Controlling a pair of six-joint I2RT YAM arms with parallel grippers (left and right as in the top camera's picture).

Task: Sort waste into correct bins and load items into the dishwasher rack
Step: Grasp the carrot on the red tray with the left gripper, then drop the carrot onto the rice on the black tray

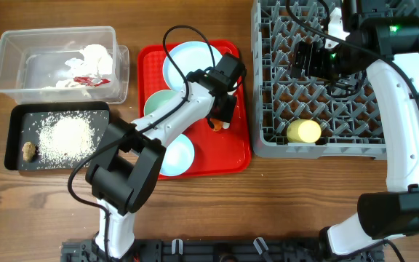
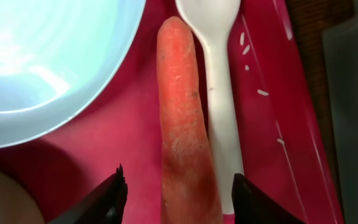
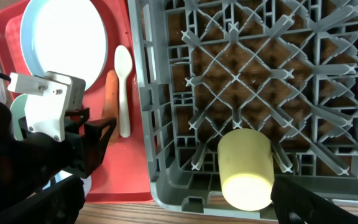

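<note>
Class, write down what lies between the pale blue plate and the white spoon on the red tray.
The orange carrot lies between the plate and the spoon, seen in the right wrist view.

Under everything I see a wooden table (image 1: 49, 218). It is brown, with darker grain lines that run from left to right in the overhead view. About in the middle of it lies a flat red serving tray (image 1: 235, 156), rectangular, with rounded corners and a low raised rim. In the left wrist view the tray's floor looks smooth and a little shiny, more pink-red. At the top right of that view a narrow dark strip of the table shows just beside the tray's rim.
</note>
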